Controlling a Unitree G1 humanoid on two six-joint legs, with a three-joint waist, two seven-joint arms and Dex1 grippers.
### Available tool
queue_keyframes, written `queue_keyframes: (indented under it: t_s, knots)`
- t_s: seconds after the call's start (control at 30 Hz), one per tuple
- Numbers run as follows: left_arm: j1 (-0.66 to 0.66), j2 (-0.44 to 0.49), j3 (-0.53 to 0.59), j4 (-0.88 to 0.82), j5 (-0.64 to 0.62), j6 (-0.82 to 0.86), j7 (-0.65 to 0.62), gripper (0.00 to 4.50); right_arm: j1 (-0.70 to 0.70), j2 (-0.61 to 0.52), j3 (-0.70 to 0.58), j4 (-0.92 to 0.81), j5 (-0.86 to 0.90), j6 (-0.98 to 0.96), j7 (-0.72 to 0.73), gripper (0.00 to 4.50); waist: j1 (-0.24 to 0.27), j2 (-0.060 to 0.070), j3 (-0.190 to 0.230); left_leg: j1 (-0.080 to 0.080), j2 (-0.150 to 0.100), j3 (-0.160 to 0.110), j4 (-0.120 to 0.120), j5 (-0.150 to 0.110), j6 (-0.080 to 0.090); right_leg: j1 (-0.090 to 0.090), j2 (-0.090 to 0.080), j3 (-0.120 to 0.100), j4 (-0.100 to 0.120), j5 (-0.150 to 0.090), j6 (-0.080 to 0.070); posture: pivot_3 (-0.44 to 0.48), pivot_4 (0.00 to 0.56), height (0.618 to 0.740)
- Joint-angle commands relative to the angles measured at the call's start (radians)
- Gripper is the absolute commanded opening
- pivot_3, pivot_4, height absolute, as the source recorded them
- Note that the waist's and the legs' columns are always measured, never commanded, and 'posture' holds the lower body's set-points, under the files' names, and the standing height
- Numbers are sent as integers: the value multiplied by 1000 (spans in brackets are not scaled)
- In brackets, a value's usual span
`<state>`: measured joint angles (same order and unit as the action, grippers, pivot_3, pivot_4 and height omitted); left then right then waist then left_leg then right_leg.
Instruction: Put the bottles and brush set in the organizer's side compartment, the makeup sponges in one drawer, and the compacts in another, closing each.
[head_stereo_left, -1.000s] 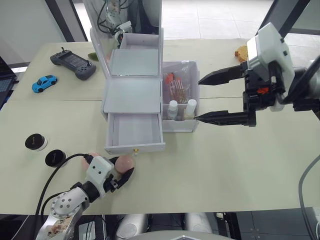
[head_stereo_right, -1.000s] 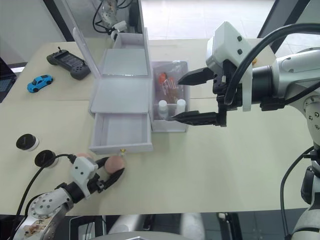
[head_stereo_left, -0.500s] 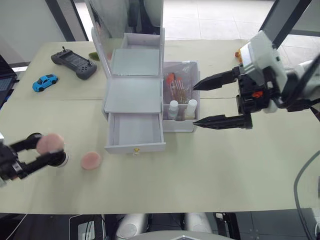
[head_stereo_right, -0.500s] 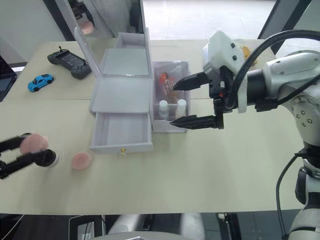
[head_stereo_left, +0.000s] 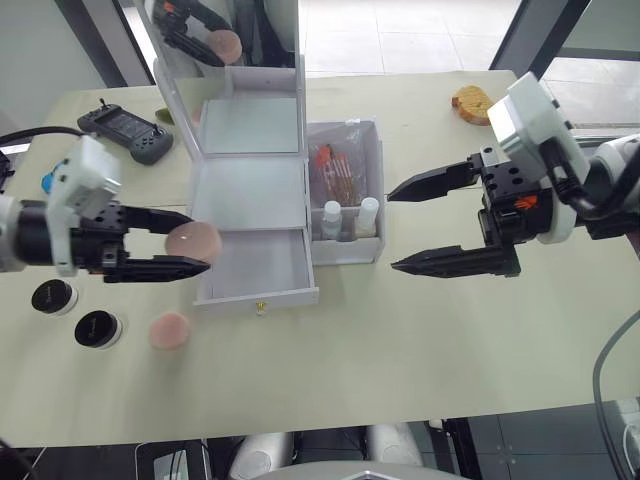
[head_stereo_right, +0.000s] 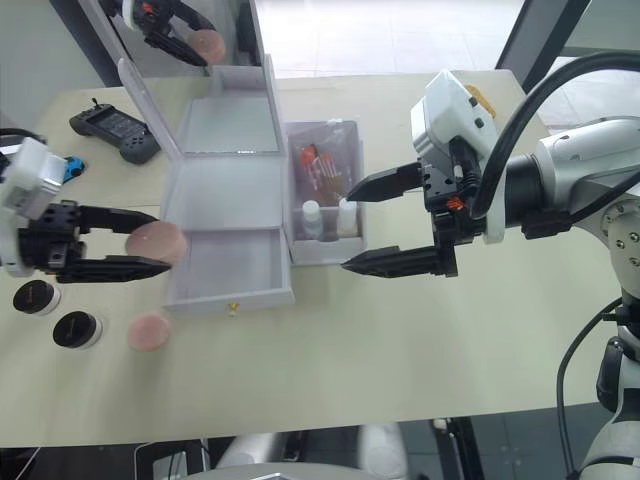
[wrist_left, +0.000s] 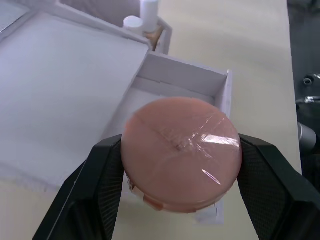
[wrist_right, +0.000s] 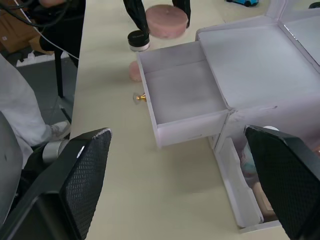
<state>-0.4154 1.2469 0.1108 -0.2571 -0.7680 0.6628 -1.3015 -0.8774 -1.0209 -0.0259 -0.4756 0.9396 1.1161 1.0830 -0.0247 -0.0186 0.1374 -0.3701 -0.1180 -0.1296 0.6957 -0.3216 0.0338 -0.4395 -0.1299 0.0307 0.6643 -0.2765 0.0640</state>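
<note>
While your left gripper (head_stereo_left: 190, 252) is clamped across one makeup sponge (head_stereo_left: 192, 241), the open drawer (head_stereo_left: 258, 262) lies just ahead of its fingertips, so a release now risks dropping the disc on the drawer's side wall. The second sponge (head_stereo_left: 169, 329) lies on the table (head_stereo_left: 400, 340) below the jaws, near the compacts (head_stereo_left: 98, 328). Your right gripper (head_stereo_left: 400, 226) hangs spread wide and empty, its tips just beside the side compartment (head_stereo_left: 348, 245) holding the bottles (head_stereo_left: 331, 219); a swing there could knock them over
</note>
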Motion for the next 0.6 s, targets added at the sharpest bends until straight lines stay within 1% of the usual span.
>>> queue_keyframes:
  t_s: [0.03, 0.1, 0.2, 0.33, 0.43, 0.6]
  knots:
    - [-50, -18, -69, 0, 65, -43, -59, 2953, -3, 3, -45, -33, 24, 7, -53, 4500, -1, 0, 0, 0, 0, 0, 0, 0, 0, 0, 0, 0, 0, 0, 0, 0, 150, 734]
    - [-64, -32, -95, 8, 98, -68, -86, 2953, -4, 9, -45, -43, 28, 13, -86, 4500, -2, 0, 0, 0, 0, 0, 0, 0, 0, 0, 0, 0, 0, 0, 0, 0, 150, 734]
    - [-89, -51, -126, 41, 153, -108, -109, 2953, -15, -2, -48, -38, 39, 17, -100, 4500, 1, 0, 0, 0, 0, 0, 1, 0, 0, 0, 0, -1, 0, 0, 0, 0, 150, 734]
    - [-131, -93, -146, 87, 210, -135, -103, 2953, -14, -12, -45, -36, 33, 6, -112, 4500, 7, 0, 0, -1, -2, 0, 2, 0, 0, 0, 0, -3, 0, 0, 0, 0, 150, 734]
    - [-142, -122, -150, 89, 231, -150, -106, 2953, -11, -13, -49, -38, 40, 5, -119, 4500, 9, 0, 0, -1, -2, 0, 4, 0, 0, 0, 0, -3, 0, 0, 0, 0, 150, 734]
    - [-133, -145, -140, 83, 261, -173, -106, 2953, -8, -19, -55, -40, 62, 16, -121, 4500, 9, 0, 0, -2, -3, 0, 6, 0, 0, 0, 0, -4, 0, 0, 0, 0, 150, 734]
